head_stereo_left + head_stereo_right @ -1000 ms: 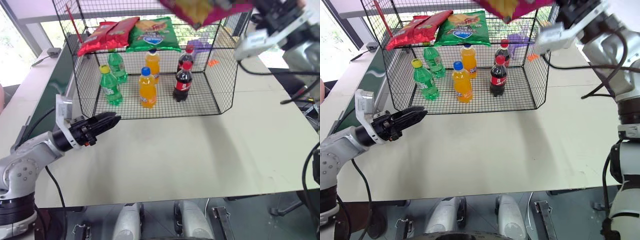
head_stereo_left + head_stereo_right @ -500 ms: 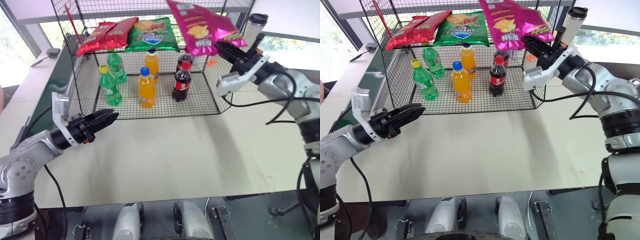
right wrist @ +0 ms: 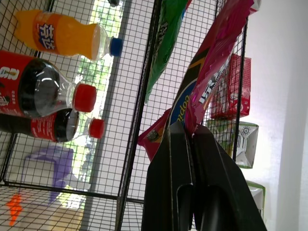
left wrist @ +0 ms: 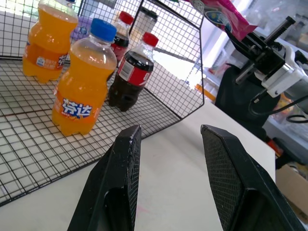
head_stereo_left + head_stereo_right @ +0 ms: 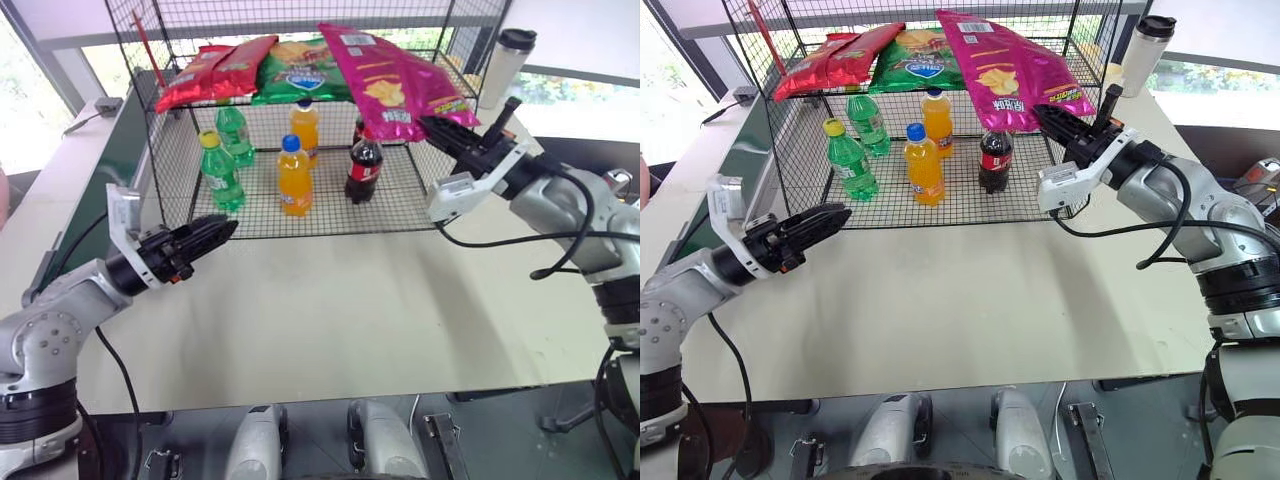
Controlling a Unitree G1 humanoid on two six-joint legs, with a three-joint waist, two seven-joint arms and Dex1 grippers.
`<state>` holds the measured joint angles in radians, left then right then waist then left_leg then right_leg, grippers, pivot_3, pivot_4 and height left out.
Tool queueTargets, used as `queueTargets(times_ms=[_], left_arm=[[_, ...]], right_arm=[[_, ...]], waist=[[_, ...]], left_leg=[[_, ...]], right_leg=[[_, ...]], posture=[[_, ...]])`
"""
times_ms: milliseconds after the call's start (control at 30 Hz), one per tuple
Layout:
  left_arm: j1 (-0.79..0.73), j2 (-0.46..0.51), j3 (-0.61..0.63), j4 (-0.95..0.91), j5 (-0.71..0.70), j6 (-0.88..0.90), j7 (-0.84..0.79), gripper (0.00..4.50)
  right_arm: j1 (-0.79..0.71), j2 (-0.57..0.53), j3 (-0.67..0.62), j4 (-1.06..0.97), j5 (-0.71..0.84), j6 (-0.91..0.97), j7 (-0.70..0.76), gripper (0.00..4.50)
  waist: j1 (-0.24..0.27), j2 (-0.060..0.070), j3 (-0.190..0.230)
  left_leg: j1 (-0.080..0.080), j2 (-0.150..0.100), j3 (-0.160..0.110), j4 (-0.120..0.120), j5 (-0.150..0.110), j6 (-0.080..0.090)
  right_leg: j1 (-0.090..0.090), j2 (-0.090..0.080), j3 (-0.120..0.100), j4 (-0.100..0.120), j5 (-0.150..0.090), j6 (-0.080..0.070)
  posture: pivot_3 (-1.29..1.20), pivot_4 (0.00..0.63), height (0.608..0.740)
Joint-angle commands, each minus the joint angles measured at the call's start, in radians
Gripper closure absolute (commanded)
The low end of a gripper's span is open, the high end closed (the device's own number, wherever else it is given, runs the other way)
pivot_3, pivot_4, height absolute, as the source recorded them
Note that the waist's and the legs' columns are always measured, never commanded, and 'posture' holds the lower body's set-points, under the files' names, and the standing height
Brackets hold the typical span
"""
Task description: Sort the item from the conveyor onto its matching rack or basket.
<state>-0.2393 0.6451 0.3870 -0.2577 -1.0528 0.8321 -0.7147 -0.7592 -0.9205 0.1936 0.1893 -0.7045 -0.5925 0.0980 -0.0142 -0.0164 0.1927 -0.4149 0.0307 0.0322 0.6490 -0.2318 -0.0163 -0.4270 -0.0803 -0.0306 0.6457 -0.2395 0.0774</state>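
The item, a magenta-pink crisp bag (image 5: pixel 390 75), stretches over the right part of the black wire rack's (image 5: pixel 440 190) upper shelf. Its near end sticks out past the shelf's front edge. My right gripper (image 5: pixel 432 125) is shut on that near end; in the right wrist view its fingers (image 3: pixel 175 159) pinch the bag's edge (image 3: pixel 216 62). My left gripper (image 5: pixel 222 230) hovers open and empty over the table before the rack's left corner, jaws apart in the left wrist view (image 4: pixel 169 129). The dark green conveyor (image 5: pixel 125 140) runs along the rack's left side.
Red crisp bags (image 5: pixel 215 68) and a green crisp bag (image 5: pixel 300 70) lie on the upper shelf. Green (image 5: pixel 220 170), orange (image 5: pixel 293 175) and cola (image 5: pixel 363 165) bottles stand on the rack floor. A tumbler (image 5: pixel 503 65) stands right of the rack. The beige table (image 5: pixel 350 310) spreads out in front.
My right gripper has come down and a little left with the pink bag, from above the rack to shelf level. The left arm has stayed in place.
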Motion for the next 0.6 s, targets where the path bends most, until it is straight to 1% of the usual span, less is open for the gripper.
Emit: queueTargets(times_ms=[33, 100, 167, 267, 367, 533, 600], left_arm=[[0.0, -0.006, 0.019, -0.018, -0.006, -0.023, 0.006, 2.48], [0.008, -0.006, 0.014, -0.017, 0.008, -0.028, 0.005, 2.48], [0.012, -0.008, 0.017, -0.019, 0.006, -0.031, 0.006, 2.48], [0.01, -0.013, 0.023, -0.015, 0.0, -0.032, 0.011, 2.48], [0.005, -0.019, 0.011, -0.006, 0.012, -0.037, 0.009, 2.48], [-0.016, -0.032, -0.003, 0.007, 0.021, -0.038, 0.01, 2.48], [-0.019, -0.033, -0.006, 0.008, 0.023, -0.039, 0.009, 2.48]], right_arm=[[-0.013, 0.001, -0.039, -0.035, 0.021, 0.001, 0.01, 4.5], [-0.013, 0.003, -0.035, -0.025, 0.041, -0.009, 0.03, 4.5], [0.022, -0.002, -0.022, -0.048, 0.092, -0.036, 0.084, 4.5], [0.052, -0.004, -0.045, -0.055, 0.091, -0.017, 0.087, 4.5], [0.028, 0.001, -0.048, -0.037, 0.061, -0.004, 0.077, 4.5], [-0.084, 0.017, -0.03, 0.077, -0.086, 0.096, -0.027, 4.5], [-0.125, 0.023, -0.017, 0.123, -0.106, 0.113, -0.044, 4.5]], waist=[[0.001, 0.0, 0.0], [0.001, 0.0, 0.0], [0.001, 0.0, 0.0], [0.002, 0.0, 0.0], [0.001, 0.0, 0.0], [-0.001, 0.0, 0.0], [0.0, 0.0, 0.0]], left_leg=[[0.0, 0.0, 0.0, 0.0, 0.0, 0.0], [0.0, 0.0, 0.0, 0.0, 0.0, 0.0], [0.0, 0.0, 0.0, 0.0, 0.0, 0.0], [0.0, 0.0, 0.0, 0.0, 0.0, 0.0], [0.0, 0.0, 0.001, 0.0, 0.0, 0.0], [0.001, 0.0, 0.0, 0.0, 0.0, 0.0], [0.001, 0.0, 0.001, 0.0, 0.0, 0.0]], right_leg=[[0.0, 0.0, 0.0, 0.0, 0.0, 0.001], [0.0, 0.0, 0.0, 0.0, 0.0, 0.001], [0.0, 0.0, 0.0, 0.0, 0.0, 0.001], [0.0, 0.0, 0.0, 0.0, 0.0, 0.0], [0.0, 0.0, 0.0, 0.0, 0.0, 0.0], [0.0, 0.0, 0.0, 0.0, 0.0, -0.001], [0.0, 0.0, 0.0, 0.0, 0.0, -0.001]], posture=[[0.0, 0.15, 0.74], [0.0, 0.15, 0.74], [0.0, 0.15, 0.74], [0.0, 0.15, 0.74], [0.0, 0.15, 0.74], [0.0, 0.15, 0.74], [0.0, 0.15, 0.74]])
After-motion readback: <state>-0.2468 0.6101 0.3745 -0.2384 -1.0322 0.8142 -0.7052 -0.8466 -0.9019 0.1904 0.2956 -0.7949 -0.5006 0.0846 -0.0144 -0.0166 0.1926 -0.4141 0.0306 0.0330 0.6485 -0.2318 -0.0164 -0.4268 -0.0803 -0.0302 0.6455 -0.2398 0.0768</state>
